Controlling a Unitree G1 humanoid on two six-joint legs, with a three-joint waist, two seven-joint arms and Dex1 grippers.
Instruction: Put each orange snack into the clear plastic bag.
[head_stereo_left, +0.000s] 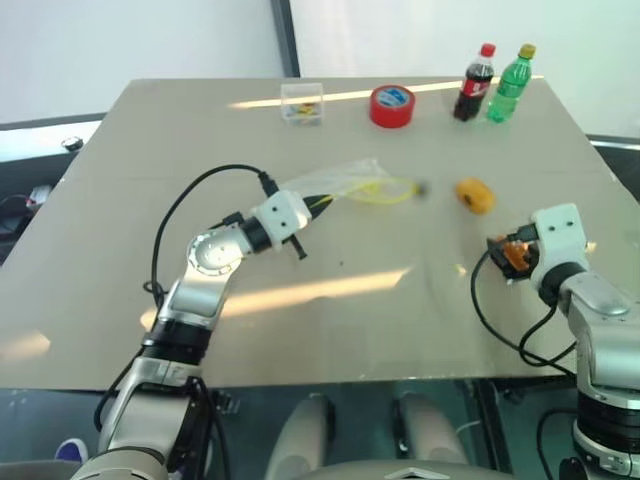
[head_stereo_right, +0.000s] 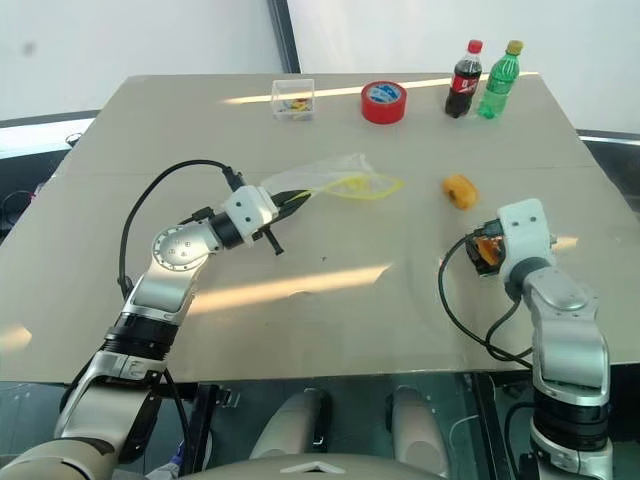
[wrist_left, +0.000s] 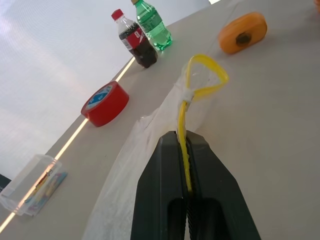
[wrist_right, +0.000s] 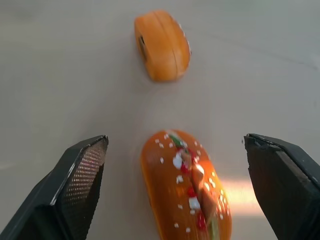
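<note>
Nearest to us the beige bench (head_stereo_left: 330, 330) runs bare and glossy, with bands of reflected light across it. On it our right hand (wrist_right: 175, 175) lies low with its fingers spread wide, and one orange snack (wrist_right: 186, 187), speckled with white and red, sits between them without touching either finger. Just beyond that hand, a little apart from the first snack, the second orange snack (head_stereo_left: 474, 194) lies on the bench, plain and rounded. Our left hand (wrist_left: 186, 165) has its fingers pressed together, pinching the yellow seal strip of the clear plastic bag (head_stereo_left: 345, 184); the bag spreads out past the fingertips, held up above the surface, its yellow loop pointing toward the plain snack. Farther out from the left hand stand a red tape roll (head_stereo_left: 392, 105) and, off to its side, a small clear box (head_stereo_left: 302, 102). Beyond the right hand, near the far edge, a cola bottle (head_stereo_left: 475, 83) and a green bottle (head_stereo_left: 510, 84) stand upright side by side. Behind the bench rises a pale wall (head_stereo_left: 140, 35) split by a dark upright strip (head_stereo_left: 287, 38).
</note>
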